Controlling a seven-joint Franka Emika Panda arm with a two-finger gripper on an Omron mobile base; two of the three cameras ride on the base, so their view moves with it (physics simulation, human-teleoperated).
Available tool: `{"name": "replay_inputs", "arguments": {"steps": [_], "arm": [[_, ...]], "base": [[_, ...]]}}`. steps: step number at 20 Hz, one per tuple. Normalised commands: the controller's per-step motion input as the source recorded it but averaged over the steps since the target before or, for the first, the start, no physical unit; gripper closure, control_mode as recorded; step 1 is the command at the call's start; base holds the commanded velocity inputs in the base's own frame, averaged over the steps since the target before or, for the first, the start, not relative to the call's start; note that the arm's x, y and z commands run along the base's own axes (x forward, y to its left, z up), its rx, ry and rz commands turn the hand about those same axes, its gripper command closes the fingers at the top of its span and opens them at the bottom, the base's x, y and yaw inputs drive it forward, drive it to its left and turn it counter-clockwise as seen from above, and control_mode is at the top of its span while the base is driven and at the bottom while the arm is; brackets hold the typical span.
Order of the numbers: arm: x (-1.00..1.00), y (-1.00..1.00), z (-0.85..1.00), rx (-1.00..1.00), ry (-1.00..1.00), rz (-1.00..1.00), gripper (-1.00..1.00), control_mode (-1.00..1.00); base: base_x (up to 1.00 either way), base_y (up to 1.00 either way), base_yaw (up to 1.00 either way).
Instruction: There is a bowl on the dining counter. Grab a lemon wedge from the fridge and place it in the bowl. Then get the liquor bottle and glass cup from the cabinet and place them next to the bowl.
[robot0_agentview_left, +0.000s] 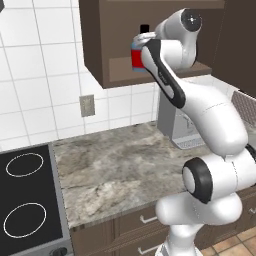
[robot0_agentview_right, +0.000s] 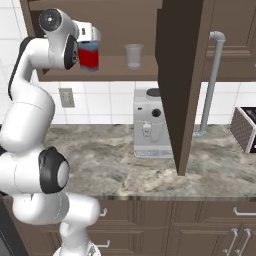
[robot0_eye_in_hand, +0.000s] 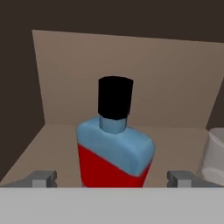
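Red below and clear light blue above, the liquor bottle (robot0_eye_in_hand: 116, 146) stands upright on the bottom shelf of the open cabinet (robot0_agentview_right: 150, 67), its black cap topmost. From the left base camera most of it is hidden behind the arm's wrist; only a red-and-blue sliver and the cap show. Beside it on the same shelf stands the glass cup (robot0_agentview_right: 133, 55), apart from the bottle and cut off at the hand camera's right edge. The end effector (robot0_eye_in_hand: 113, 178) is spread wide, one fingertip on either side of the bottle's base, neither visibly touching it. The white arm reaches up from in front of the marbled bench (robot0_agentview_left: 115, 170), its wrist level with the shelf.
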Motion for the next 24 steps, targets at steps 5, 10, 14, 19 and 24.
{"name": "replay_inputs", "arguments": {"steps": [5,10,14,19,24], "arm": [[0.21,0.00,0.00,0.00,0.00,0.00,-1.00,-1.00],[0.17,0.01,0.00,0.00,-0.02,0.00,-1.00,-1.00],[0.34,0.02,0.01,0.00,-0.03,0.00,-1.00,-1.00],[0.39,0.00,0.00,0.00,-0.04,0.00,-1.00,-1.00],[0.25,0.00,0.03,0.00,-0.05,0.00,-1.00,-1.00]], "base": [[0.00,0.00,0.00],[0.00,0.00,0.00],[0.00,0.00,0.00],[0.00,0.00,0.00],[0.00,0.00,0.00]]}}
